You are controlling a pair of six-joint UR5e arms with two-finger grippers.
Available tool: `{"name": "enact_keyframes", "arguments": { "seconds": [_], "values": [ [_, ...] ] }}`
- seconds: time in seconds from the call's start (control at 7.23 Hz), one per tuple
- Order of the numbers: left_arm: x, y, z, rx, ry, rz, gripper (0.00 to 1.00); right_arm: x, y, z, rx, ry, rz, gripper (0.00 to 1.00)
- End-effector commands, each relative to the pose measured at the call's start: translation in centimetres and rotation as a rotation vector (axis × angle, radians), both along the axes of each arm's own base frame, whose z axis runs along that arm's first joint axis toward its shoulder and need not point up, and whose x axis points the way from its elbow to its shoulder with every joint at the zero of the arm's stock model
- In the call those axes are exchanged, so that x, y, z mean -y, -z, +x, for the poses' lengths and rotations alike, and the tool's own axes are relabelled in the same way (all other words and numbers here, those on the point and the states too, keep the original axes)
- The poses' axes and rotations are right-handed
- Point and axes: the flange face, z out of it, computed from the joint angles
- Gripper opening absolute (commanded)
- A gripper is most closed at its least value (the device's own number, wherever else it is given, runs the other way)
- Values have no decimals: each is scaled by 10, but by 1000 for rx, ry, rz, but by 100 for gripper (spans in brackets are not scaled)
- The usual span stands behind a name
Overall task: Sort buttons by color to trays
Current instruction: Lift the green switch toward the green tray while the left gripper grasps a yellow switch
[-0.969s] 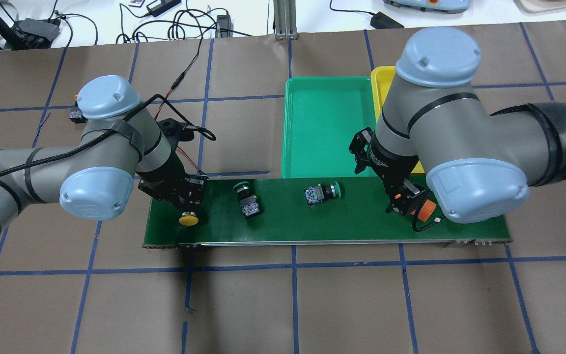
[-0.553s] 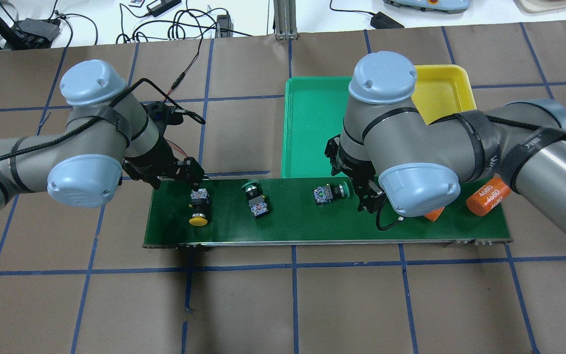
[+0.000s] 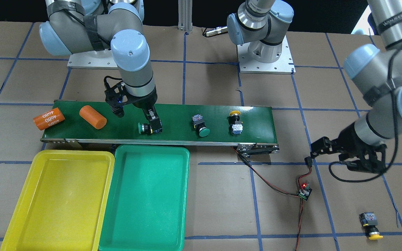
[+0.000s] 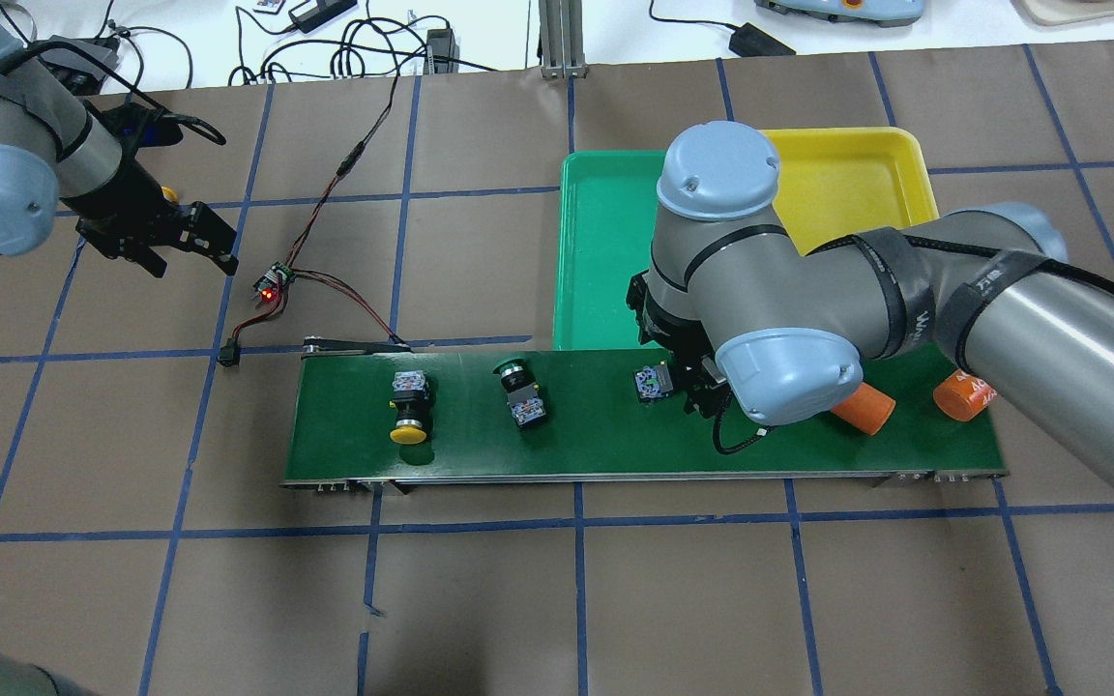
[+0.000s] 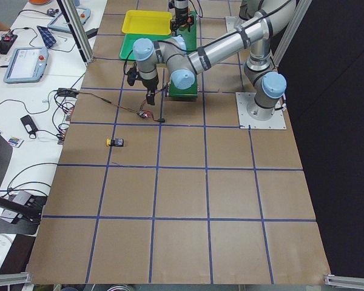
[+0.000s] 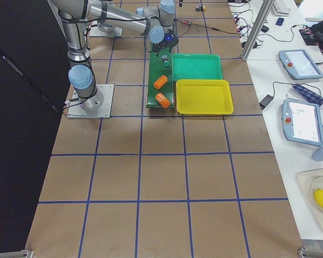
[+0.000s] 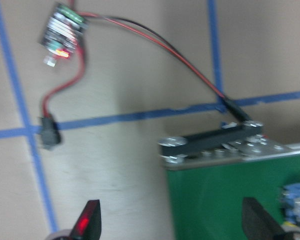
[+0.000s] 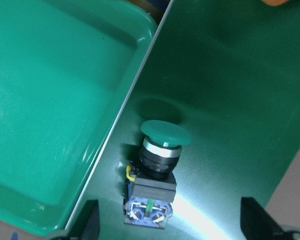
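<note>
Green-capped button (image 8: 157,170) lies unheld on the belt (image 4: 596,435) between the down-pointing right pincer's (image 8: 172,221) wide-spread tips. Left pincer (image 4: 188,253) gapes empty at the belt's ten o'clock.

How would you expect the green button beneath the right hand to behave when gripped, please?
The green button lies on its side, so its round cap may let it pivot if nudged. Its boxy base looks rigid, probably offering the open right hand flat faces.
</note>
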Motion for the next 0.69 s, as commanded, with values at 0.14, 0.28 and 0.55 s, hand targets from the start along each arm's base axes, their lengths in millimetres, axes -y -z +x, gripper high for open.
{"name": "enact_keyframes", "arguments": {
  "seconds": [0.14, 0.28, 0.55],
  "values": [
    [118, 48, 100, 109, 10, -22, 100, 17, 27, -31, -10, 96, 66, 100],
    [132, 83, 117, 95, 67, -6, 100, 13, 35, -32, -13, 97, 83, 100],
    [129, 121, 143, 65, 54, 31, 100, 6, 47, -33, -14, 81, 112, 46]
  ]
}}
